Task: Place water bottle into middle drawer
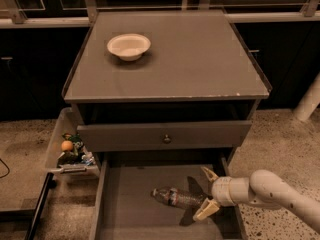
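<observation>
The water bottle (176, 196) is clear with a red-and-blue label band. It lies on its side on the floor of the open middle drawer (125, 211), cap pointing left. My gripper (206, 194) reaches into the drawer from the right, at the bottle's base end. Its two cream fingers (208, 173) are spread wide, one above and one below the base, and do not squeeze it. The bottle rests on the drawer floor.
A white bowl (128, 46) sits on the cabinet top (200, 59). The drawer above, with a grey front and a small knob (166, 139), is slightly out over the middle drawer. A clear bin of snacks (70, 151) hangs at the cabinet's left side.
</observation>
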`<control>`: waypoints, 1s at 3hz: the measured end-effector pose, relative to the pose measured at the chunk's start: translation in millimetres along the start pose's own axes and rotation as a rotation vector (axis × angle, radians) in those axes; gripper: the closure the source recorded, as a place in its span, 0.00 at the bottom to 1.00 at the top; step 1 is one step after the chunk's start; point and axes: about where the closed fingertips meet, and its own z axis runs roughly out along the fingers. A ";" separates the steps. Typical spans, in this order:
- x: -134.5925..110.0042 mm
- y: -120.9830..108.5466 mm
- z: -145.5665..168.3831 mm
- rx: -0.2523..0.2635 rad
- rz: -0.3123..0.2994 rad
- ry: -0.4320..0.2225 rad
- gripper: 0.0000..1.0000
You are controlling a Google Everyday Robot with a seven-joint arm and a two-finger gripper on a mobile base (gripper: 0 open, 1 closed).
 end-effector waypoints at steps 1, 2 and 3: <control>-16.9 0.0 -41.1 0.030 -0.082 0.046 0.00; -36.4 -2.8 -86.5 0.082 -0.177 0.100 0.00; -67.1 9.1 -132.1 0.131 -0.273 0.108 0.00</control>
